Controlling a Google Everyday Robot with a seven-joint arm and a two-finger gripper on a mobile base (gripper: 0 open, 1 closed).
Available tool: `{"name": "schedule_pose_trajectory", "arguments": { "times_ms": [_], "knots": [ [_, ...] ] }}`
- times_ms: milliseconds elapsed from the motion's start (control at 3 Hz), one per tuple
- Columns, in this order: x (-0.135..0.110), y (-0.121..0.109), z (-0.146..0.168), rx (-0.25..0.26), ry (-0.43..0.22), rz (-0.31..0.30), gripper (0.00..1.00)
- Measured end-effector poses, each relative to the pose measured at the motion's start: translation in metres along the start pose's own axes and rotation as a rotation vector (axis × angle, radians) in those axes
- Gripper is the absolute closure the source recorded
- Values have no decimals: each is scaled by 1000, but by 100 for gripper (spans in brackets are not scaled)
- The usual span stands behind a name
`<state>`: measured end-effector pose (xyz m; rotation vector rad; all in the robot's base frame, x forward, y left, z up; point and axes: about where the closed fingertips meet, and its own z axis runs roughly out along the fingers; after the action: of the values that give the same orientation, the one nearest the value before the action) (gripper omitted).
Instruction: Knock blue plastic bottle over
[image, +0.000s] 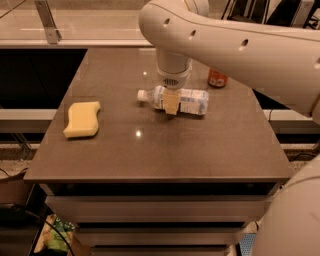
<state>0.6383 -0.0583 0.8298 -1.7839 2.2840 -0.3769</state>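
Observation:
The blue plastic bottle (187, 101) lies on its side on the dark table (150, 150), white cap pointing left, white label toward the right. My gripper (171, 104) hangs straight down over the bottle's middle, its tan fingertip (171, 102) in front of the bottle. The big white arm (235, 45) reaches in from the upper right and hides part of the table behind it.
An orange-red soda can (217, 78) stands behind the bottle, partly hidden by the arm. A yellow sponge (82, 119) lies at the table's left. A glass rail runs along the back. Drawers sit below the table's front edge.

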Motion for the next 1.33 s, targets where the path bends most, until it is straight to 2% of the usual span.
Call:
{"name": "schedule_pose_trajectory", "arguments": {
  "times_ms": [333, 1333],
  "knots": [
    [0, -1, -3, 0, 0, 0, 82],
    [3, 0, -5, 2, 1, 2, 12]
  ]
}}
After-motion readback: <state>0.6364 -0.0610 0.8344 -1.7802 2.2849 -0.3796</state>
